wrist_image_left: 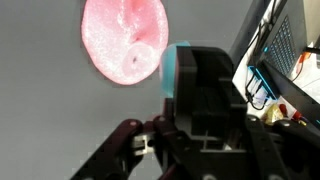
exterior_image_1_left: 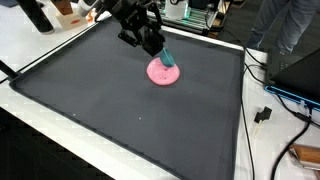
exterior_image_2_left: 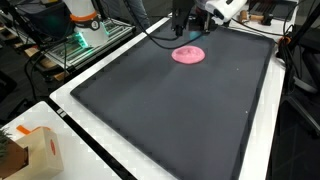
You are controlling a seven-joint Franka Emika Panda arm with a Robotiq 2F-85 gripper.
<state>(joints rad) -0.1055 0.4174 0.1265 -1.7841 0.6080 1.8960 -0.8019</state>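
Pink disc [exterior_image_1_left: 162, 72] lies flat on the dark mat [exterior_image_1_left: 90, 110], upper middle of the frame in both exterior views and upper left in the wrist view. Its surface is mottled, with a small dimple near the lower right edge. Teal piece [exterior_image_1_left: 168, 58] sits at the tip of the gripper [exterior_image_1_left: 160, 50]. The fingers look pinched on it, though the black gripper body hides the closure itself in the wrist view. Judgement on the step in hand: the piece is held down at the disc's edge, so any lowering wants to be slow and straight down, with a steady wrist and firm grip. A sideways nudge would likely skid the light disc across the smooth mat. Relative position: in the exterior view the disc lies just below the tool in the frame, and the teal piece overlaps its upper right edge. Outward: white table border [exterior_image_1_left: 50, 125] around the mat, cables [exterior_image_1_left: 262, 112] at right, cardboard box [exterior_image_2_left: 35, 150] lower left.
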